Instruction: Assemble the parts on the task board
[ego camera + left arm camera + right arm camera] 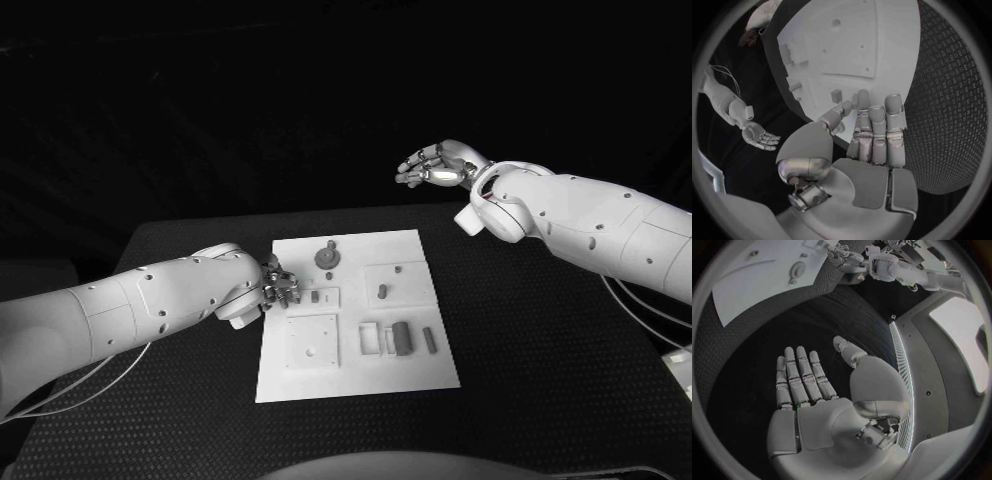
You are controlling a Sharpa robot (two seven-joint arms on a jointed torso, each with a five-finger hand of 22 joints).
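Note:
The white task board [361, 375] lies in the middle of the black table. On it are a round part [329, 258], a small peg [382, 291] and a dark upright block [428, 338] beside two pale pieces [400, 337]. My left hand [277, 285] is at the board's left edge. In the left wrist view its fingers [873, 130] lie straight over the board [848, 45], and a small part [837, 95] sits just beyond the thumb; another is held between thumb and fingers. My right hand [440, 165] is raised past the table's far edge, its fingers [801, 372] spread and empty.
A square raised plate [310, 340] takes up the board's near left. Black textured table [548, 360] surrounds the board. Cables [656, 320] hang by the right arm at the table's right edge.

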